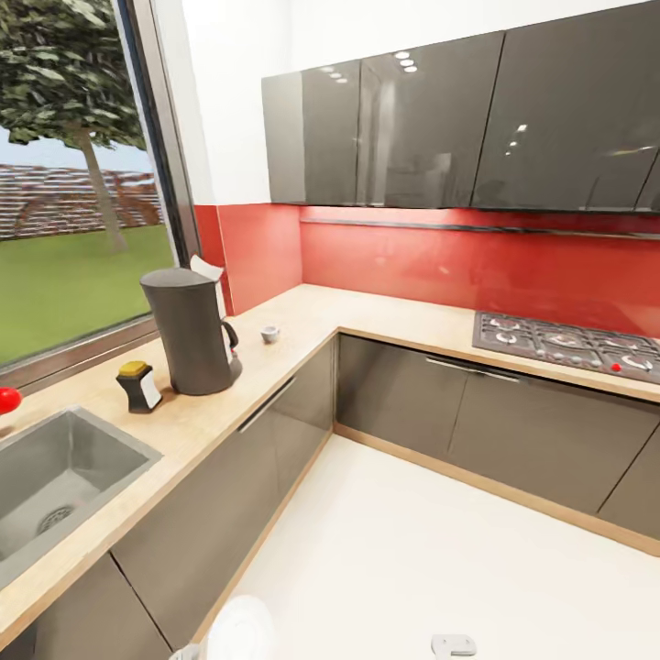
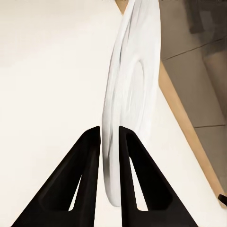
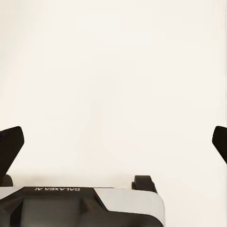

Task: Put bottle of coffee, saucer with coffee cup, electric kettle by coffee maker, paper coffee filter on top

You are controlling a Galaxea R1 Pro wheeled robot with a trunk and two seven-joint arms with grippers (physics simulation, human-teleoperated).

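- The long light wood-grain table (image 1: 302,323) runs along the window and turns the corner under a red backsplash, over grey cabinets
- The tall dark grey coffee maker (image 1: 191,332) with a rounded top stands upright on the table by the window; its carafe is mostly hidden behind the body, with a bit of black handle showing at its side
- A small white paper coffee filter (image 1: 207,268) peeks out at the top rear edge of the machine; most of it is hidden, so how it sits cannot be told
- The small dark bottle of coffee (image 1: 138,386) with a yellow cap and white label stands just beside the machine, between it and the inset grey steel sink (image 1: 87,441), which is cut off by the picture's edge
- A small white coffee cup (image 1: 269,335) sits on the table past the machine, apart from it; its handle is too small to make out
- The left tool (image 2: 109,135) has its two black fingers (image 2: 88,151) clamped on the rim of the flat round white saucer (image 2: 134,90), held on edge above the pale floor (image 2: 47,71); in the head view the saucer shows as a white disc, partly cut off
- The right tool (image 3: 113,142) has its dark fingertips wide apart at the picture's edges, with nothing between them
- A black gas hob (image 1: 566,345) is cut off at the side; a red round thing (image 1: 7,400), cropped, cannot be identified
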